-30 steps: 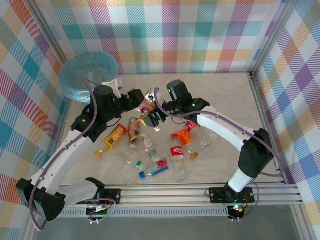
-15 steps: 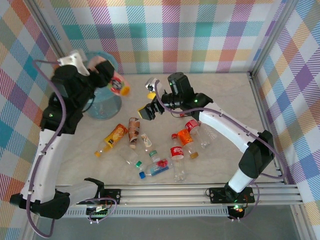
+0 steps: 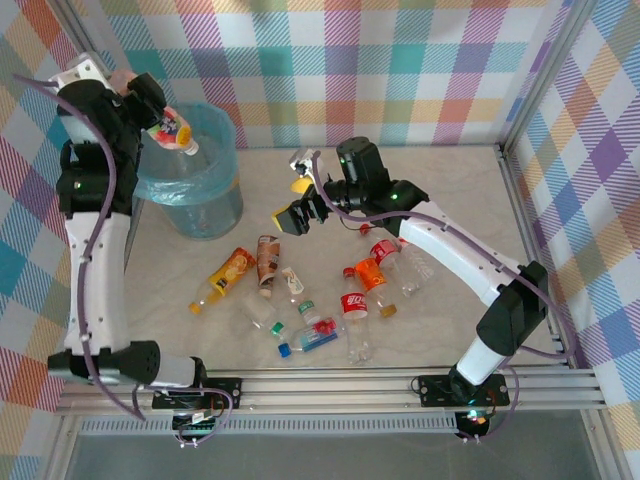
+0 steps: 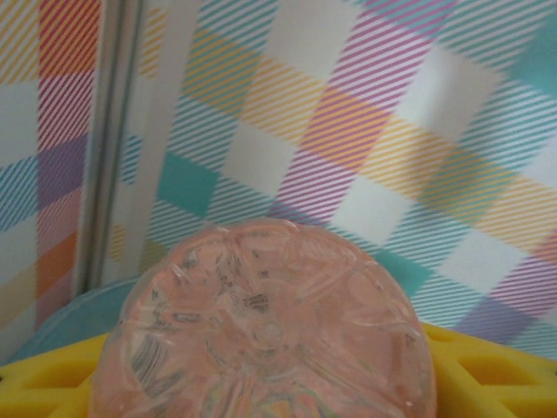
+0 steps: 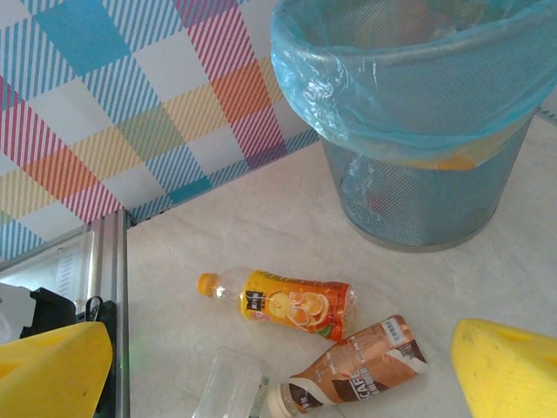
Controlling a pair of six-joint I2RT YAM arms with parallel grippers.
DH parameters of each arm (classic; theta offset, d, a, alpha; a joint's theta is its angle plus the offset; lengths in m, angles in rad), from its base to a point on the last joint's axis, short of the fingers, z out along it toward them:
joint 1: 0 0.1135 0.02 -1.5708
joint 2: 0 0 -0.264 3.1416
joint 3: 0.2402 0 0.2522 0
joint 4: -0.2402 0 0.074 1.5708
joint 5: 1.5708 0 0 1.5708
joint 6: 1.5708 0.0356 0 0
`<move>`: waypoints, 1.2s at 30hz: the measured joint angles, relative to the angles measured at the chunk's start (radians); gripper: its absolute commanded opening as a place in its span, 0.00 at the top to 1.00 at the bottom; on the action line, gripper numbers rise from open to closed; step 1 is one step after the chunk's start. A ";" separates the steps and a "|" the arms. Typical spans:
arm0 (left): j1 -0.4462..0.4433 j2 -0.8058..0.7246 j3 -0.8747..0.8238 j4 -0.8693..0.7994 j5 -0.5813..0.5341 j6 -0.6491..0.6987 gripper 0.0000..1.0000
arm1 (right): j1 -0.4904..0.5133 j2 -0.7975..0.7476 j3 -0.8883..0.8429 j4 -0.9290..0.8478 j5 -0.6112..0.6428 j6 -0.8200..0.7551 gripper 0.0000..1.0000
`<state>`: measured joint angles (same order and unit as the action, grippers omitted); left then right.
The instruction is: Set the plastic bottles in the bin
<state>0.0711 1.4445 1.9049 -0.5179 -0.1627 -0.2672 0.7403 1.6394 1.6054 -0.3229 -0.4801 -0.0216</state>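
- The right gripper (image 3: 293,203) hangs over the middle of the table with its yellow fingers (image 5: 52,370) spread wide and nothing between them.
- The left gripper (image 3: 158,112) is raised high at the far left, its jaws about half closed on a red-and-yellow bottle (image 3: 176,131). In the left wrist view, the bottle's clear base (image 4: 261,331) sits between the yellow pads (image 4: 492,366).
- Nearest the arm bases, the loose bottles (image 3: 330,310) lie scattered on the table (image 3: 450,200), on the near side of the right gripper and well apart from the left one. They include a blue-label bottle (image 3: 317,338) and two red-label ones.
- A little farther back, an orange-label bottle (image 5: 291,306) and a brown-label bottle (image 5: 352,364) lie on their sides next to each other, below and just ahead of the right gripper.
- Beyond them, the bin (image 3: 195,205) stands upright at the far left of the table, lined with a light blue bag (image 5: 392,83).
- The red-and-yellow bottle hangs above the bin's far left rim, its white cap tilted down toward the opening.
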 measured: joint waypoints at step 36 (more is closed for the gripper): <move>0.063 0.394 -0.186 0.104 0.192 0.021 0.15 | 0.013 -0.002 -0.035 -0.089 0.033 0.019 0.00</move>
<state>0.1337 1.8389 1.7187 -0.4137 0.0296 -0.2462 0.7536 1.6371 1.5707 -0.4114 -0.4469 -0.0025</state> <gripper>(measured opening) 0.852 0.996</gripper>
